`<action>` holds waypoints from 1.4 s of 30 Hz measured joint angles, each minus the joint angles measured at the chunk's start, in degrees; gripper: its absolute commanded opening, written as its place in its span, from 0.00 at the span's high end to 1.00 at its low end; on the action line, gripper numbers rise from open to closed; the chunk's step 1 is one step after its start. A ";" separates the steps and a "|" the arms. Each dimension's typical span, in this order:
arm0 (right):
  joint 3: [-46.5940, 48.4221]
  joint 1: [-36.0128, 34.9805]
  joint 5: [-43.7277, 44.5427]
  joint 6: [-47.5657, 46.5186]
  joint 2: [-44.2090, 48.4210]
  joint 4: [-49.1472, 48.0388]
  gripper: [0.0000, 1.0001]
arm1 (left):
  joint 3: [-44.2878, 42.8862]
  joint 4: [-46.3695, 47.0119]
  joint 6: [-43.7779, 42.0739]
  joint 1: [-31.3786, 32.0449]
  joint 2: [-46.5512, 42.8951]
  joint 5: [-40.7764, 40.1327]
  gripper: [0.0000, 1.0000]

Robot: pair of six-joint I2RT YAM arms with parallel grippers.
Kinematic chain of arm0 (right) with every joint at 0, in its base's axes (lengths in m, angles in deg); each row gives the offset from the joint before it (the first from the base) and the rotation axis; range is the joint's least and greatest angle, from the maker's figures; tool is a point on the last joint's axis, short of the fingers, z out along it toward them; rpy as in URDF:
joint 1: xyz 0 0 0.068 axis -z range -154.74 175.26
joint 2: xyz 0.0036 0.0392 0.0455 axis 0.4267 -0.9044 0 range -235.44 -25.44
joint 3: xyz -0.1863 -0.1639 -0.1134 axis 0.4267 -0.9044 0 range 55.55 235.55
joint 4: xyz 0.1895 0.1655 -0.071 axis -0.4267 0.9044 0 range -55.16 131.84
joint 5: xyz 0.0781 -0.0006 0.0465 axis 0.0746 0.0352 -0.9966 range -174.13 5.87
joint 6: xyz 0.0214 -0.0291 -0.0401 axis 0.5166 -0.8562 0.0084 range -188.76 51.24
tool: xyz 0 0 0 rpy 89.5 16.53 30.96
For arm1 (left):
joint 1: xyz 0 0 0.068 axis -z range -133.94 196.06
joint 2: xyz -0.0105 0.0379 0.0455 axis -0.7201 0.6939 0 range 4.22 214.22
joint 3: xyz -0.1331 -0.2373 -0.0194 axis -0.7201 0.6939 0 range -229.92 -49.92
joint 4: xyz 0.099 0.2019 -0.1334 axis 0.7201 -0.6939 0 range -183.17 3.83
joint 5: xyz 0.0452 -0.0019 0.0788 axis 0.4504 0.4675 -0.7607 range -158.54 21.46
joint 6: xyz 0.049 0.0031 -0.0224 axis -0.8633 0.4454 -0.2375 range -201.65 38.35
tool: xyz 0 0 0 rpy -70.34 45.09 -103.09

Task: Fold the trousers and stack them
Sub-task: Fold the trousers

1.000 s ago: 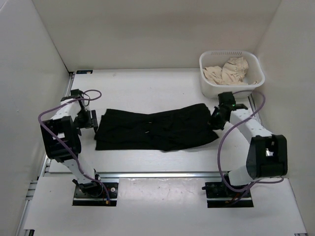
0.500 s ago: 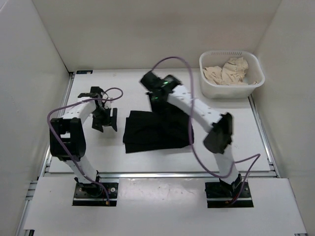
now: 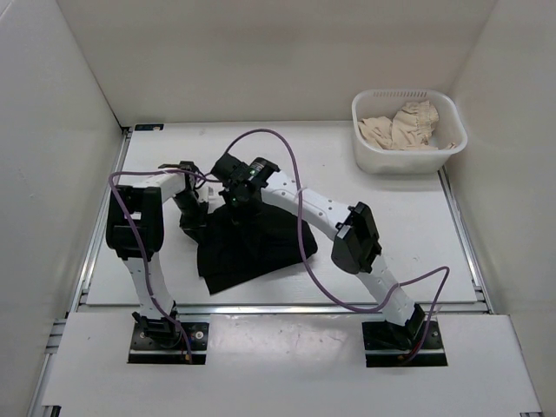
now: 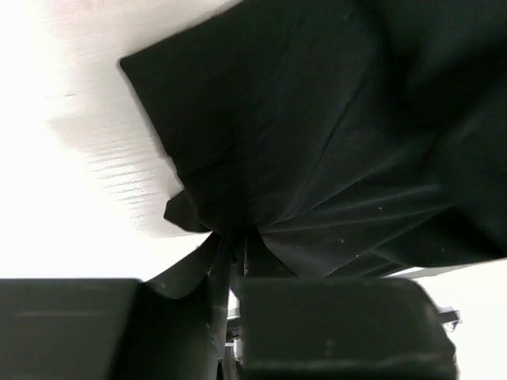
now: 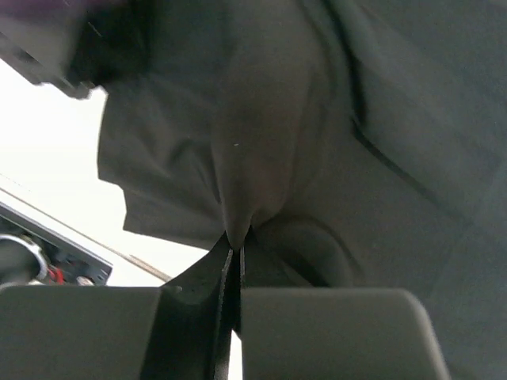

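Observation:
The black trousers (image 3: 261, 248) lie bunched in a rough triangle on the white table, left of centre, with their top edge lifted toward both grippers. My left gripper (image 3: 193, 215) sits at the cloth's upper left edge. In the left wrist view it (image 4: 235, 252) is shut on a pinch of the trousers (image 4: 317, 142), and folds fan out from the jaws. My right gripper (image 3: 233, 198) reaches across from the right and hangs just beside the left one. In the right wrist view it (image 5: 238, 247) is shut on a fold of the trousers (image 5: 356, 158).
A white basket (image 3: 401, 93) stands at the back right corner with a beige cloth (image 3: 400, 129) in it. The right arm's purple cable (image 3: 300, 187) loops above the trousers. White walls enclose the table on the left, back and right.
The right gripper carried its end of the trousers leftward over the rest. The left gripper moved onto the cloth's left edge and closed on it. The cloth went from flat to bunched.

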 measured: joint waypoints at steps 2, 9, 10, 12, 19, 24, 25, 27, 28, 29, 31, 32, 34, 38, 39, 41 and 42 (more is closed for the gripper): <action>-0.02 0.39 -0.85 -0.13 0.04 -2.73 1.00 | 0.00 0.00 -0.13 0.07 0.09 0.55 0.85; 0.48 -0.44 -8.24 -3.08 0.04 -9.55 1.00 | -1.49 -1.29 -0.24 0.07 1.33 1.27 0.85; 1.49 -0.74 -9.44 -3.82 -0.42 -9.66 1.00 | -2.08 -1.70 -0.22 0.07 1.79 1.46 0.85; 3.02 -1.46 -11.21 -5.25 -1.22 -10.73 0.96 | -3.80 -2.45 -0.22 0.13 2.99 1.95 0.85; 3.43 -2.82 -11.91 -9.27 -3.67 -13.70 0.30 | -6.62 -2.43 -0.22 -1.88 4.74 4.13 0.75; 3.41 -3.56 -11.93 -11.82 -5.86 -13.92 0.01 | -7.17 -2.16 -0.33 -4.68 4.50 3.85 0.56; 3.37 -3.78 -11.87 -12.28 -6.03 -13.94 0.01 | -7.17 -2.05 -0.39 -5.31 4.26 3.10 0.55; 2.97 -4.28 -11.52 -13.44 -5.84 -14.45 0.01 | -7.15 -1.66 -0.57 -6.95 3.56 1.27 0.53; 2.38 -4.63 -10.99 -13.84 -5.46 -15.32 0.01 | -7.19 -1.27 -0.66 -8.02 3.13 -0.02 0.52; 1.66 -4.94 -10.32 -14.14 -4.96 -16.35 0.01 | -7.26 -1.05 -0.76 -9.07 2.54 -1.05 0.52; -1.18 -5.60 -8.00 -14.71 -2.69 -18.62 0.01 | -7.69 -1.31 -0.98 -11.04 0.96 -2.99 0.44; -3.21 -5.88 -6.56 -14.86 -0.87 -20.09 0.01 | -8.04 -1.53 -1.14 -11.50 0.11 -3.87 0.43; -8.63 -6.14 -3.54 -15.04 4.46 -20.90 0.03 | -9.33 -2.25 -1.09 -11.87 -2.45 -5.33 0.40; -22.93 -5.20 0.07 -13.29 17.99 -20.94 0.31 | -12.04 -2.60 -0.83 -10.93 -9.16 -7.45 0.38; -27.28 -4.20 -0.44 -12.55 21.35 -22.36 0.43 | -12.31 -2.69 -0.81 -9.86 -11.21 -7.41 0.37; -35.58 -0.94 -2.32 -10.86 26.75 -24.74 0.54 | -12.11 -2.64 -0.79 -6.27 -14.78 -6.32 0.37; -39.15 0.92 -3.32 -10.12 28.30 -25.83 0.65 | -11.45 -2.47 -0.81 -3.74 -16.41 -5.01 0.37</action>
